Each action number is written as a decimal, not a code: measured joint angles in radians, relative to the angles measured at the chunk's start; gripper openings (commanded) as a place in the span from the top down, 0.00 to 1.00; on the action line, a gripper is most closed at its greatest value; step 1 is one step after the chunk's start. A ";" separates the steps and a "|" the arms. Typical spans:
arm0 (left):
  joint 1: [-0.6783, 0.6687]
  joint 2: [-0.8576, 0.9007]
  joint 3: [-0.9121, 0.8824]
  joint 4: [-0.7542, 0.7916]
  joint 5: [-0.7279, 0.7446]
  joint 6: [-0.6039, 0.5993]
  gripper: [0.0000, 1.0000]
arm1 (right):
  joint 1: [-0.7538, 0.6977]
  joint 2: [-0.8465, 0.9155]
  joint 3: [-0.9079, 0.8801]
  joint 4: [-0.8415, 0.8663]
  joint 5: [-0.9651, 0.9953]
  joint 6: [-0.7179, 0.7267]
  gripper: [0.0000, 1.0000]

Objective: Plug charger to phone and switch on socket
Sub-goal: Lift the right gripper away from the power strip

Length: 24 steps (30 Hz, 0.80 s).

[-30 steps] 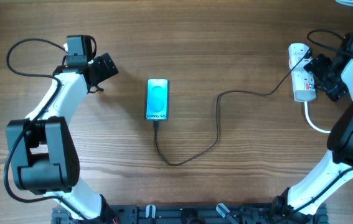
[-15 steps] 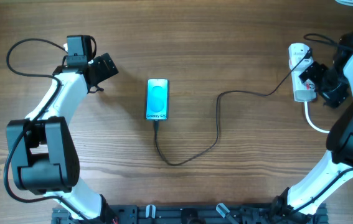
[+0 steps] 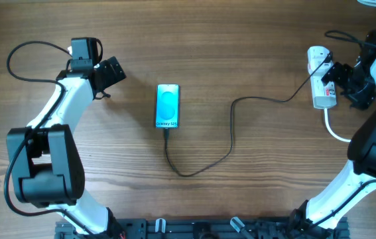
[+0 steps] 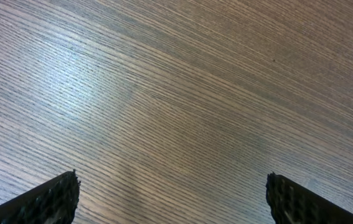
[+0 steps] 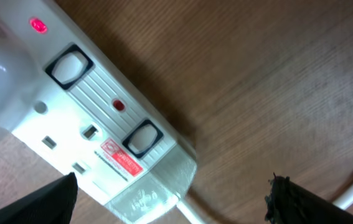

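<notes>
Showing "Galaxy" on its screen, the phone (image 3: 168,105) (socket (image 5: 95,93) label (image 5: 120,160) unreadable)

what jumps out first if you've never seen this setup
The lit phone, light blue screen up, lies in the middle of the wooden table. A thin black charger cable loops from its bottom edge over to the white socket at the far right. A small red light glows on the socket, and the right claw hangs open beside it.

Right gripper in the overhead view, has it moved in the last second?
Yes, slightly. The right gripper has edged toward the bottom of the view, measured against the socket, which has stayed put.
</notes>
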 measured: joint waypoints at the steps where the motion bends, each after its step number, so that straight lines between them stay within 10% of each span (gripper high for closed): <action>1: 0.000 0.000 0.000 0.000 0.000 0.000 0.00 | 0.000 0.000 0.000 0.028 0.002 -0.008 0.00; 12: 0.000 0.000 0.000 0.000 0.000 0.000 0.00 | 0.000 0.000 0.000 0.424 0.003 -0.031 0.00; 24: 0.000 0.000 0.000 0.000 0.000 0.000 0.00 | 0.000 0.000 0.000 0.461 0.003 -0.031 0.00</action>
